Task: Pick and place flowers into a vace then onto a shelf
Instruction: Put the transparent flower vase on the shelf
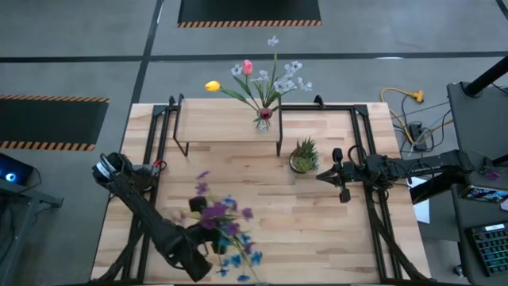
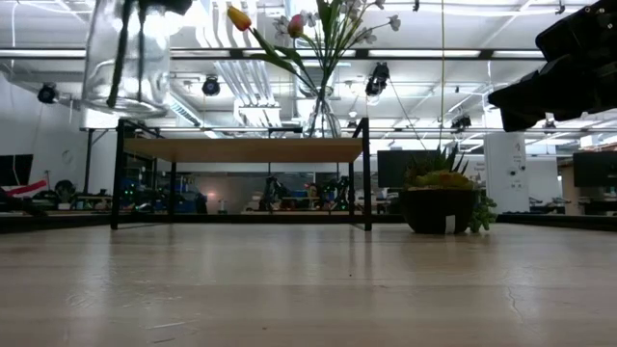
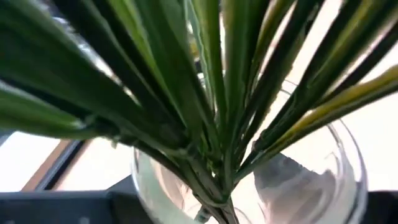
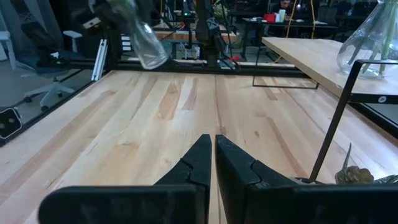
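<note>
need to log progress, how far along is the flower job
Done: one vase of flowers stands on the shelf. In hand: the left tool holds a second vase with purple and blue flowers in the air. Left: setting it on the shelf. The right tool waits shut by the potted plant.

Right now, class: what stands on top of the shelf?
On the shelf, one glass vase with flowers stands at its right end. The vase's base is visible from above.

Legible text, labels, brands, numbers, signs: none in any view. The vases, shelf, table and both arms carry no readable marking. Equipment and screens in the room behind the table are too far off and too blurred to make out any lettering.
</note>
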